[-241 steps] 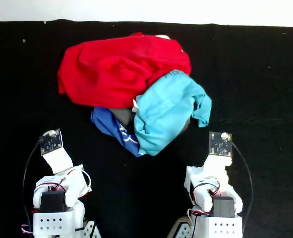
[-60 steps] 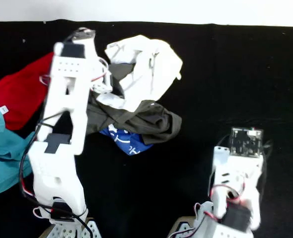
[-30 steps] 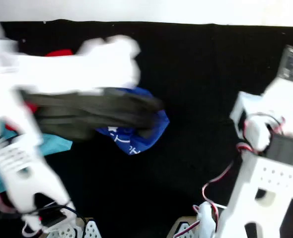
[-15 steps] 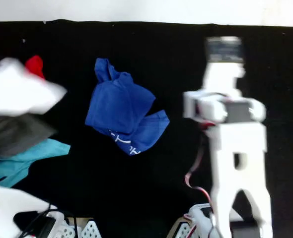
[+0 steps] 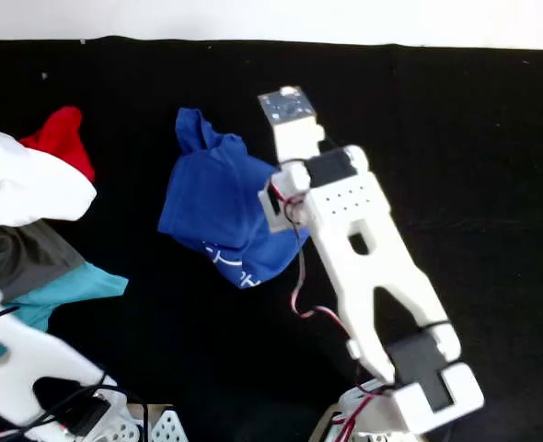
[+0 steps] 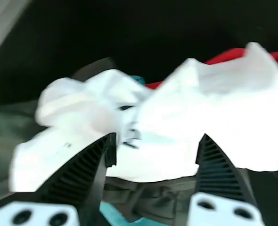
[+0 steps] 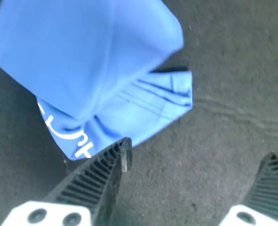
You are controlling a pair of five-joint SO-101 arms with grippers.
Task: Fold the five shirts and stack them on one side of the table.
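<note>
The right gripper (image 7: 195, 174) hangs wide open and empty at the blue shirt's (image 5: 221, 207) three o'clock edge, mid table (image 5: 483, 138). At nine o'clock the left gripper (image 6: 155, 155) gapes, gripping nothing, above a heap: teal shirt (image 5: 69, 287), grey shirt (image 5: 18, 253), white shirt (image 5: 28, 189), red shirt (image 5: 64, 133) farthest.

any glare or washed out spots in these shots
Left wrist view: the white shirt is washed out, folds nearly lost. High view: it glares too, and the black table hides shadows. Right wrist view: the blue shirt is washed out to a pale, hazy blue.
</note>
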